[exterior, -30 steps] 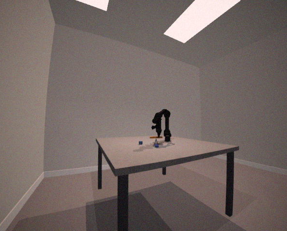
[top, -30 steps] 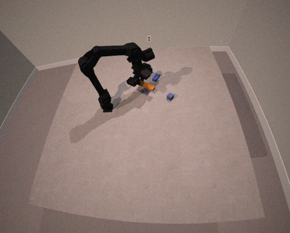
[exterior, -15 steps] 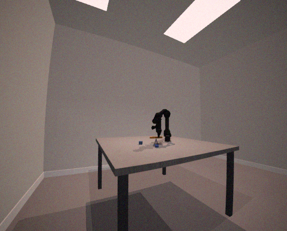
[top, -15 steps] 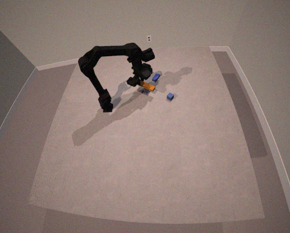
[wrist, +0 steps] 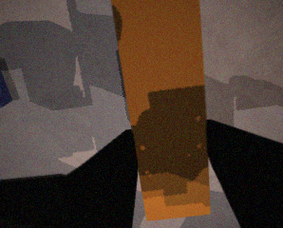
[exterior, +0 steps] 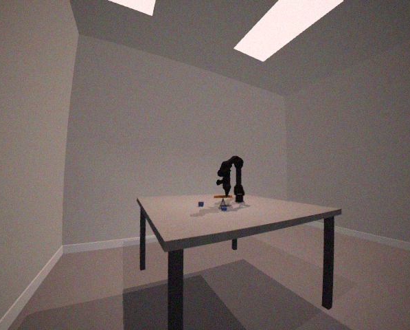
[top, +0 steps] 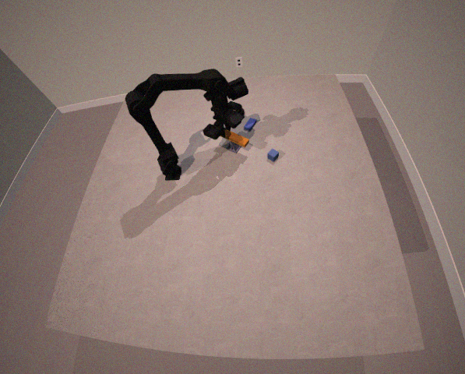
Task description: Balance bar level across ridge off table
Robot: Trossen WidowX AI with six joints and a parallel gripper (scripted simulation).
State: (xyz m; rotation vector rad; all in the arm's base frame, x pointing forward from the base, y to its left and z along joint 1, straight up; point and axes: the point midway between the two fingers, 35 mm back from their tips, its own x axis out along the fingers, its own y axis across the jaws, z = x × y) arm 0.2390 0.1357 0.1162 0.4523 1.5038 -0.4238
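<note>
Pale table (top: 240,249) (exterior: 254,216) — on it, two blue blocks (top: 273,154) (exterior: 200,203), dark ridge (top: 233,147) (exterior: 222,203), arm base (top: 172,174) (exterior: 239,197).

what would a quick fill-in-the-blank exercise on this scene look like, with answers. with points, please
1. The bar (top: 237,139) (exterior: 218,196) (wrist: 162,62) is coloured ____.
2. The gripper (top: 225,128) (exterior: 227,195) (wrist: 168,133) is shut on the ____.
3. Both the cube (top: 273,154) (exterior: 200,203) and the small flat block (top: 250,124) (exterior: 223,208) are ____.
4. The number of legs visible under the table (top: 240,249) (exterior: 205,227) is ____.

Missing words: orange; bar; blue; four
</note>
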